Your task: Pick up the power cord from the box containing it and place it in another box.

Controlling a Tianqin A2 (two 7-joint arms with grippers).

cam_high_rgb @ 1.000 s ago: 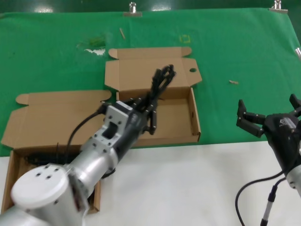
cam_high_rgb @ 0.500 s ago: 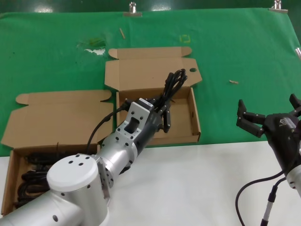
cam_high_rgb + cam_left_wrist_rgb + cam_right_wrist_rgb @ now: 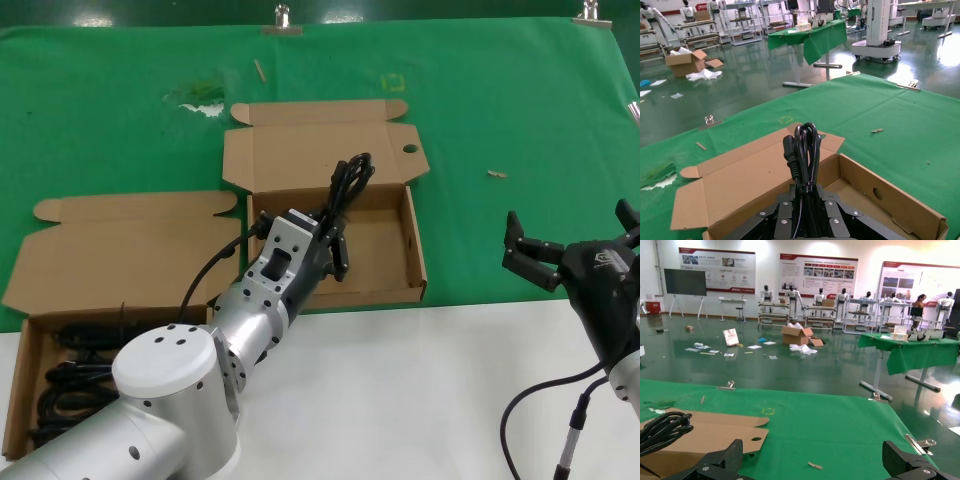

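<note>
Comparing with the frame half a second back, the left hand (image 3: 322,243) has drawn slightly toward the robot and toward the bench's left edge, and the power cord (image 3: 343,187) has come with it; its far loop has gone from beside the round hole in the lid to a spot farther left against the lid panel. The right hand (image 3: 572,238) has not moved: it is parked near the right edge of the bench, fingers spread apart and gripping nothing.

The left hand is clamped on the near end of the power cord, above the open tray of another box (image 3: 415,245), which lies mid-bench on the green cloth. The cord's long axis runs away from the robot toward the far edge, leaning a little to the right, with the looped end farthest out and raised over the lid.

The head view alone shows the box containing it (image 3: 20,385) at the near left corner, black cords inside, partly hidden by the left arm. The left wrist view alone shows the plug (image 3: 791,155) lying alongside the loops and the fingers (image 3: 832,220) closed on the bundle. The right wrist view catches only the loop end of the cord (image 3: 662,430) over the lid.
</note>
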